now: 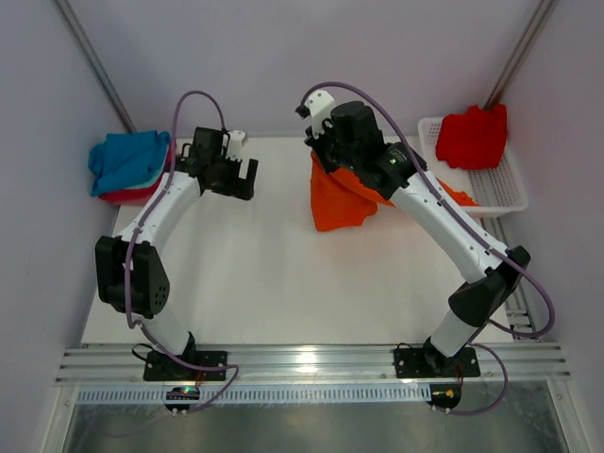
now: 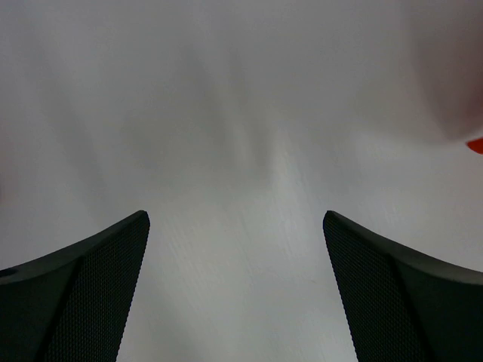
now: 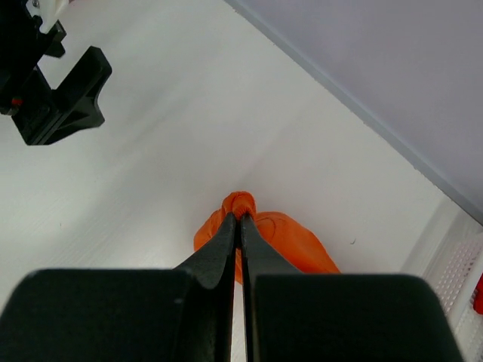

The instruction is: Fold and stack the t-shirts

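Top view: your right tool (image 1: 319,159) clamped on far tip of orange shirt (image 1: 340,203), mid-table (image 1: 283,274). Shirt bunched, long axis far-to-near, widening toward you below tool. Your left tool (image 1: 242,181) wide open, well left of shirt. Blue shirt (image 1: 127,160) far-left; red shirt (image 1: 472,137) in basket (image 1: 505,193).

Left wrist: left tool (image 2: 235,219) spread wide over table (image 2: 226,113).

Right wrist: right tool (image 3: 240,219) shut, pinching knot of orange shirt (image 3: 283,241); rest spills right of tips.
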